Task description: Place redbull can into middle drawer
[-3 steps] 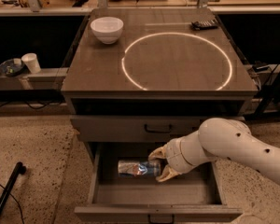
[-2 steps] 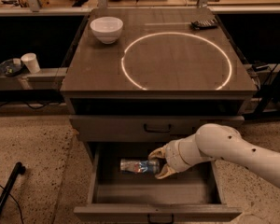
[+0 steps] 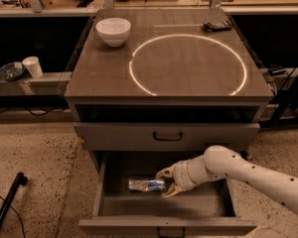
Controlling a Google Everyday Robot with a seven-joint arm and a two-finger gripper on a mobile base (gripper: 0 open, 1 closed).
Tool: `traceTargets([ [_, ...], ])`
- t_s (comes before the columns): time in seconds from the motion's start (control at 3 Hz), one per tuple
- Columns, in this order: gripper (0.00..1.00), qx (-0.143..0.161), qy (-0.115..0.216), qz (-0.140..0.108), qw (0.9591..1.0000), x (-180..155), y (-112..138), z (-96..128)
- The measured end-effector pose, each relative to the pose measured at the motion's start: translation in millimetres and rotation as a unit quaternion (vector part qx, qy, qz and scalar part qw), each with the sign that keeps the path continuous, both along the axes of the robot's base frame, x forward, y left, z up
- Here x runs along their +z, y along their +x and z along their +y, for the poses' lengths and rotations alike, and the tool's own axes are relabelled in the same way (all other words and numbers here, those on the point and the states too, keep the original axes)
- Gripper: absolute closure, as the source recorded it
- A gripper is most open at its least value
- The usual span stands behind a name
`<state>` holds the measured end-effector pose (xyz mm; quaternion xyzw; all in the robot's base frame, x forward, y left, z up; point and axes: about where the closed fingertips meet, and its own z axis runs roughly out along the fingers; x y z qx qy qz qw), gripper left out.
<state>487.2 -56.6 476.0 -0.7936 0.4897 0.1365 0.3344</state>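
The redbull can is held on its side above the grey floor of the open middle drawer, left of centre. My gripper reaches into the drawer from the right on the white arm. Its fingers are closed, one above and one below the can's right end. The can hangs above the drawer floor.
The upper drawer front with its black handle is shut just above. On the cabinet top stand a white bowl at the back left and a dark object at the back right. A white paper cup sits on the left shelf.
The gripper has lowered the can a little towards the drawer floor and its fingers are still closed on it.
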Motion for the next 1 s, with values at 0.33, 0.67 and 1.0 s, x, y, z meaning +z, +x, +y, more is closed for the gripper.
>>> traceTargets([
  [0.33, 0.96, 0.008, 0.022, 0.013, 0.9996, -40, -9, 1],
  [0.67, 0.73, 0.006, 0.029, 0.016, 0.9994, -54, -13, 0],
  [1.0, 0.5, -0.012, -0.003, 0.018, 0.9998, -71, -12, -2],
])
